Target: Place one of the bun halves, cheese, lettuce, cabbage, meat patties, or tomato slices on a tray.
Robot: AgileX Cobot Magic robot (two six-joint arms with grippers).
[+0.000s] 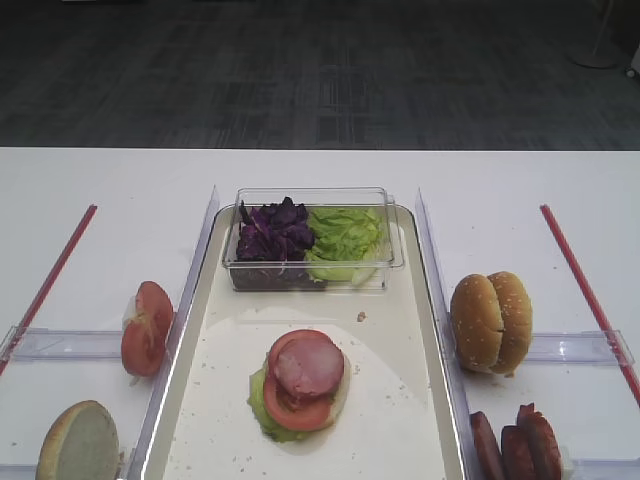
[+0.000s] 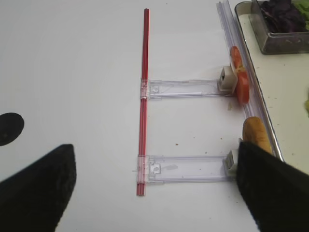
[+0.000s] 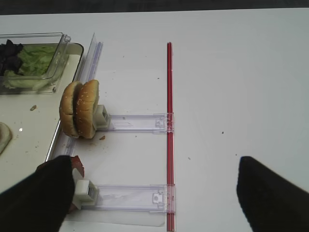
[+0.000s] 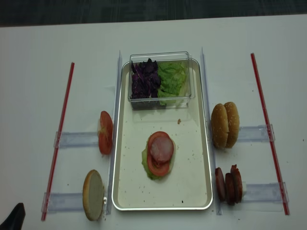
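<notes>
The big tray (image 4: pixel 199 158) fills the middle of the top view. In its lower middle sits a stack: a bun half at the bottom, green lettuce, a tomato slice, then a pink meat patty (image 4: pixel 161 148) on top. A clear tub (image 4: pixel 160 100) at the top end of the tray holds purple cabbage (image 4: pixel 144 80) on the left and more lettuce (image 4: pixel 172 80) on the right.

The stack looks like it needs a bun lid next, I think. The two bun halves (image 4: pixel 225 124) stand on edge at the right of the tray, just outside its rim. Under them, lower right, stand the other meat patties (image 4: pixel 229 184). At the left are the tomato slices (image 4: pixel 105 132), and one more bun half (image 4: pixel 93 194) in the lower left.

To do this well, the claw should come down from above on just one piece, pinch it softly so it does not squash, and set it flat on the stack.

The right claw (image 3: pixel 154 193) is wide open and holds nothing. Its left finger is right by the patties at the bottom left of its own view. The left claw (image 2: pixel 154 188) is wide open and empty too, with its right finger near the single bun half.
</notes>
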